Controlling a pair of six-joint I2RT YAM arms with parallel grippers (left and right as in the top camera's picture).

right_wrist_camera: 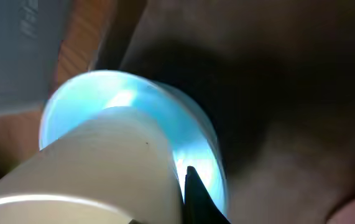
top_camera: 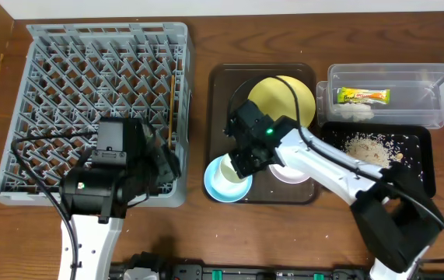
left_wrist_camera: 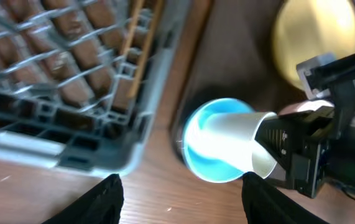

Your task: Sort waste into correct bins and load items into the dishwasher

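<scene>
Overhead shows my R claw clamped on the white cup, long axis pointing L twd the dish rack, w/ my part-open L claw nearer it.

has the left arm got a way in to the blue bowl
Doubtful: the right gripper holds a white cup over the bowl, covering most of it; the open left gripper could only reach the rim nearest the rack.

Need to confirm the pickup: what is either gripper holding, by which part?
A small white cup, pinched at its rim by the right gripper, over the light blue bowl. The left gripper holds nothing.
</scene>
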